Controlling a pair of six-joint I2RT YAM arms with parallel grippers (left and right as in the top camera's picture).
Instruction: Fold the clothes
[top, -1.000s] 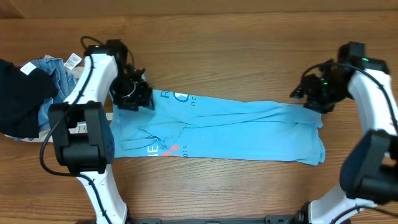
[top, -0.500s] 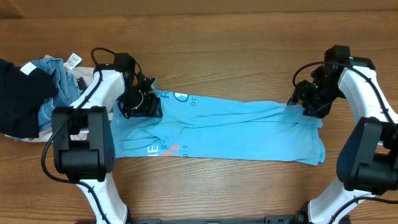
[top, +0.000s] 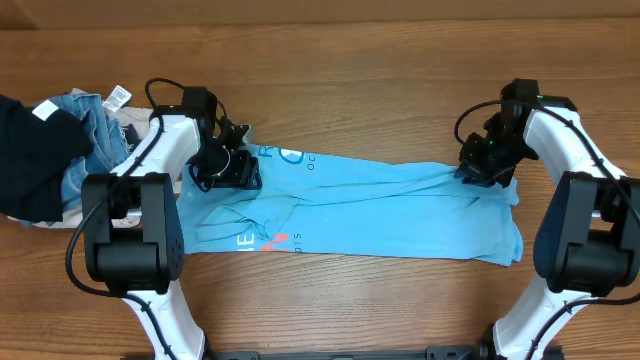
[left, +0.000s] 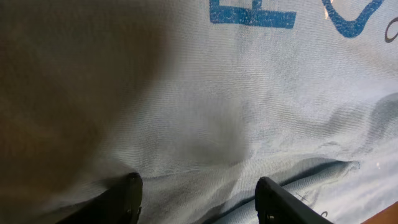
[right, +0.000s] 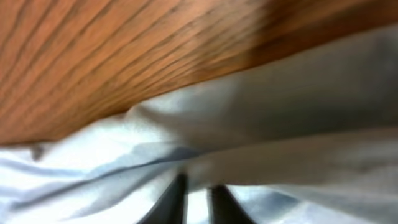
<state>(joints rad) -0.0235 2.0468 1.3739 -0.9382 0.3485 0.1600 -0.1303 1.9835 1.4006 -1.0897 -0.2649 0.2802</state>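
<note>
My right end effector (right: 198, 200) pinches a thin fold of T-shirt (top: 380, 210) near the desk (top: 350, 90)'s right edge. The left end effector (left: 199, 198) stands open, empty. That shallow pinch could slip on lifting.

T-shirt (top: 380, 205) lies flat on table (top: 350, 80), stretched left to right in front of me. My left gripper (top: 228, 170) sits on its far left part, my right gripper (top: 478, 168) on its far right corner. Clothes heap (top: 60, 150) on table's left end, beside my left arm.
</note>
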